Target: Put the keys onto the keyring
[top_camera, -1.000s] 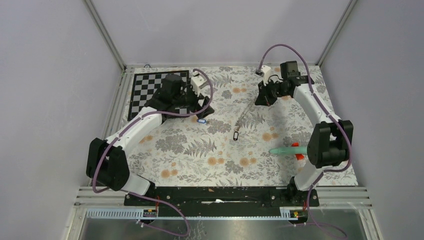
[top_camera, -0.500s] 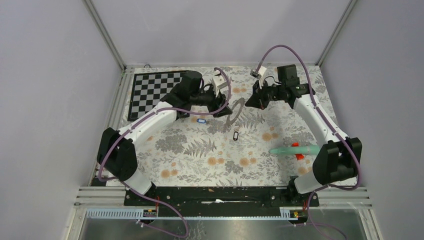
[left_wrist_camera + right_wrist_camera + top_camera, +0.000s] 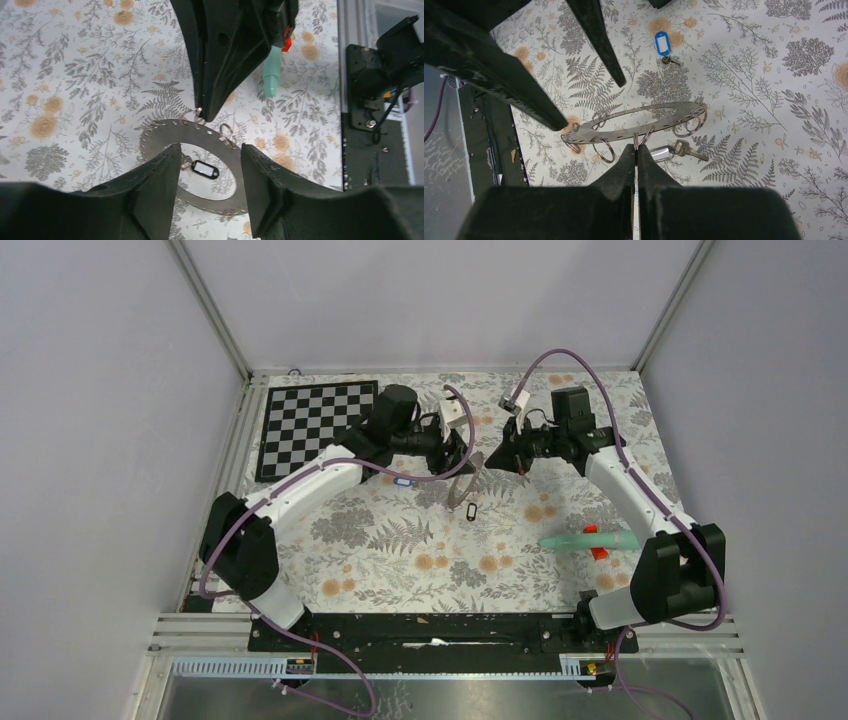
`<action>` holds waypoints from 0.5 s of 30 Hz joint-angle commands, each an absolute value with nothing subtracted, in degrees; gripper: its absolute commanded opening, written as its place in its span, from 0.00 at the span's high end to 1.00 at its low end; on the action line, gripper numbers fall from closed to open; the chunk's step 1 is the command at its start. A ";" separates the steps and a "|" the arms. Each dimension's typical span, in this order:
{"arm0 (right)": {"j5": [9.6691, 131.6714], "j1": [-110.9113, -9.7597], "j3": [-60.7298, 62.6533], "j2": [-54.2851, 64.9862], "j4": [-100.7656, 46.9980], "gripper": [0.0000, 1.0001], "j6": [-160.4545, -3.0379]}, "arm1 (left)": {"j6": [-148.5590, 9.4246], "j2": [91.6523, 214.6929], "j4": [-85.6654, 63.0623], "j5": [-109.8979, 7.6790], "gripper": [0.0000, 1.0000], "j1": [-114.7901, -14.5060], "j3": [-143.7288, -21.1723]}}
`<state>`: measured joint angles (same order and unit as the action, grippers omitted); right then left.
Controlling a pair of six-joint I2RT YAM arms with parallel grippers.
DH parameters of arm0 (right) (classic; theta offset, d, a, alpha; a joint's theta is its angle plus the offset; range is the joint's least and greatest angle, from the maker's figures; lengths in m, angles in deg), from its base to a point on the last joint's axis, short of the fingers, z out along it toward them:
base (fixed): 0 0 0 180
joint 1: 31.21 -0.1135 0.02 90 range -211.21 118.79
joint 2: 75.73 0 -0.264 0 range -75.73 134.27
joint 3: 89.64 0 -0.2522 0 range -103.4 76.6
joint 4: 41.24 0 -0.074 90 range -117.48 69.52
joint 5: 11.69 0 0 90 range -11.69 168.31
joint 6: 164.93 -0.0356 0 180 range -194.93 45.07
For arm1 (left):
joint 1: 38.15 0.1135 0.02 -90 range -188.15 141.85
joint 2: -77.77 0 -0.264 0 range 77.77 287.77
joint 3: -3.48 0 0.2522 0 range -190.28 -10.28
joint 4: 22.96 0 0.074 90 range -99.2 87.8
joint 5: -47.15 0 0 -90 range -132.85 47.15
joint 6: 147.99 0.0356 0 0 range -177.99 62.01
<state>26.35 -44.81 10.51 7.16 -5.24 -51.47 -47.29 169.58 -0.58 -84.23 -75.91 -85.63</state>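
The right end effector [image 3: 636,148], pinched shut on the keyring [image 3: 644,117], held it above the table [image 3: 380,570] — the left end effector [image 3: 208,152] was just short of it, part open and empty. Blue key [image 3: 663,43] and black key [image 3: 204,169] lay below; fetching one seemed next.

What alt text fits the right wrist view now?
The right gripper, jaws shut, pinches the near edge of the keyring, a flat grey hoop with small split rings, above the floral cloth. The black-tagged key lies beside the fingertips, the blue-tagged key farther off; the left gripper reaches in from upper left.
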 commanded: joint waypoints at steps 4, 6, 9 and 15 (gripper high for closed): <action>22.97 -46.55 10.75 2.81 -5.53 1.00 -44.74 | -32.46 171.33 0.50 -86.92 0.52 -76.00 -88.21; 23.61 -46.99 10.56 2.43 -3.82 1.00 -42.24 | -27.50 171.63 3.64 -86.17 0.52 -76.03 -89.64; 23.74 -47.54 10.78 1.60 -1.91 1.00 -39.53 | -20.22 171.55 7.59 -85.48 0.49 -76.03 -91.05; 22.71 -48.83 12.57 0.12 -1.39 1.00 -37.26 | -13.29 171.44 12.33 -86.17 0.47 -76.03 -92.98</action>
<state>25.21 -47.63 11.60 2.81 -2.29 -40.87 -21.48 172.11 9.68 -84.65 -75.88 -89.70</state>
